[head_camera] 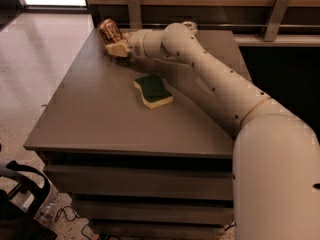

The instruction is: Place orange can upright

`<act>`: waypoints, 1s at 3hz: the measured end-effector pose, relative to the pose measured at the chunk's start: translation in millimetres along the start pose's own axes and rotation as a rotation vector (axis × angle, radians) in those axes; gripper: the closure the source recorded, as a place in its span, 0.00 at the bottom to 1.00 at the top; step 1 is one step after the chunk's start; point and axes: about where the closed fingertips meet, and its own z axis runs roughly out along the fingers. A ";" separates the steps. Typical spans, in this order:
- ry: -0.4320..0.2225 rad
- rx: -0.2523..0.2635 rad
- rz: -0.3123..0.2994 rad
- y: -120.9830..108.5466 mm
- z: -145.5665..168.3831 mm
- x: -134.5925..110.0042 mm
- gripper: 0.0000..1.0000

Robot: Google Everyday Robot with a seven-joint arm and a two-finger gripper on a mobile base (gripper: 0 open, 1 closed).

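The claw [118, 48] is clamping the orange can [109, 31] near its lower end, fingers closed in on it. The can is leaning at a tilt just above the claw, over the far corner of the desk [100, 119]. I'd guess it is being held so its base can be tipped down flat. The arm [200, 69] is stretching long and low across the desk, with a green sponge [153, 90] lying nearer me than the claw.

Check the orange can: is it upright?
Tipped, not upright. The orange can leans up and to the left out of the gripper, which holds it at the far left corner of the table.
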 end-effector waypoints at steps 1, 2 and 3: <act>0.008 0.004 0.031 -1.2 3.5 10.2 1.00; 0.008 0.004 0.031 -1.5 2.2 5.7 1.00; 0.008 0.004 0.031 -1.6 1.7 3.7 1.00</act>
